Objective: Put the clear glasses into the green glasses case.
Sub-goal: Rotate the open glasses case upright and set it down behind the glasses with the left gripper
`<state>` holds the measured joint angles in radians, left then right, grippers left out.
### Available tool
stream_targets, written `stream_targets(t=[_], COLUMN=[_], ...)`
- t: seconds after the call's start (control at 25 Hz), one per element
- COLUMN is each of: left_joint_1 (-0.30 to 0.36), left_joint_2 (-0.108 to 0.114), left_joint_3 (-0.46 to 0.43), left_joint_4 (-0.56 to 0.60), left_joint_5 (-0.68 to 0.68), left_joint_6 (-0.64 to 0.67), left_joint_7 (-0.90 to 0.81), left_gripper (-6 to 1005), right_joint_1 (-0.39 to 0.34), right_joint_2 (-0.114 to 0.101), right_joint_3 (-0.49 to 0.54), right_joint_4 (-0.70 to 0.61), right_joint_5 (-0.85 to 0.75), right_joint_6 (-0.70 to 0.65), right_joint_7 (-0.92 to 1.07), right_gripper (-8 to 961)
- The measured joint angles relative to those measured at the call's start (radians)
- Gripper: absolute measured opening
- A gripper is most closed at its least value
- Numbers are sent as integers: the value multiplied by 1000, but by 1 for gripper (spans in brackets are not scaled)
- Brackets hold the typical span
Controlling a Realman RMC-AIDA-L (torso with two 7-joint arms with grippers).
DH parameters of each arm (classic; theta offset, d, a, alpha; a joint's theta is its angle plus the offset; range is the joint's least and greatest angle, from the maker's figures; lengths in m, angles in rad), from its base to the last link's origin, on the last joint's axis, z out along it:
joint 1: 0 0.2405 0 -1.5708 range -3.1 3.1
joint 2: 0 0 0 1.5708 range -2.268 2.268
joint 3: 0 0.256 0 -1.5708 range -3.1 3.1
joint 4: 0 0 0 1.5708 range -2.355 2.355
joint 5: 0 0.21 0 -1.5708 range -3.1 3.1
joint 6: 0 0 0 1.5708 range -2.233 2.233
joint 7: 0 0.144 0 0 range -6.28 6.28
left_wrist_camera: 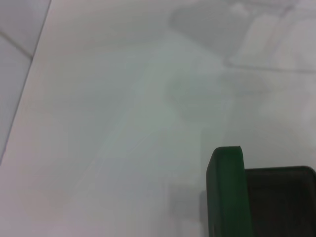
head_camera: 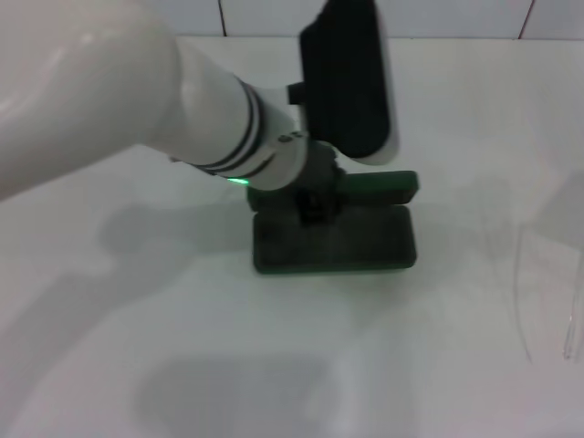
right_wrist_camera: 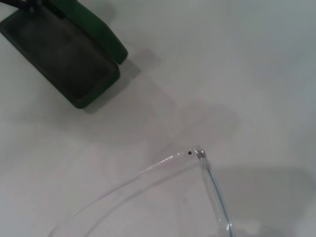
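The green glasses case (head_camera: 333, 239) lay open near the middle of the white table (head_camera: 137, 365), its lid raised at the far side. The left gripper (head_camera: 315, 205) was at the case's far edge; I cannot tell if it was spread or pressed together. The clear glasses (right_wrist_camera: 205, 168) were well apart, on the right.

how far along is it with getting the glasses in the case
Done: the green glasses case lies open on the table, its dark lining bare. In hand: the left gripper is at the case's hinged lid; its grip is not visible. The clear glasses show in the right wrist view, off to the case's right. Left: putting the glasses inside.
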<state>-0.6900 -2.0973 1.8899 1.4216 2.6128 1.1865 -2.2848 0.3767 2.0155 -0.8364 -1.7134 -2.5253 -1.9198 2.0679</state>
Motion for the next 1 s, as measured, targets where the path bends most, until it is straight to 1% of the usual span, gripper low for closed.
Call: stream_targets(t=[0.16, 0.36, 1.0], left_joint_1=[-19, -50, -35], left_joint_2=[-2, -3, -4], left_joint_3=[34, 51, 55], left_joint_4=[-20, -62, -64], left_joint_5=[-3, -28, -17], left_joint_6=[-49, -59, -92], left_joint_7=[-1, -6, -28], left_gripper=[208, 214, 231], right_joint_1=[-11, -13, -7], right_joint_2=[0, 0, -2], right_joint_3=[19, 29, 31], right_joint_4=[5, 6, 19], right_joint_5=[5, 7, 19], right_joint_6=[-2, -3, 3], right_joint_7=[-12, -17, -20], right_gripper=[100, 100, 100])
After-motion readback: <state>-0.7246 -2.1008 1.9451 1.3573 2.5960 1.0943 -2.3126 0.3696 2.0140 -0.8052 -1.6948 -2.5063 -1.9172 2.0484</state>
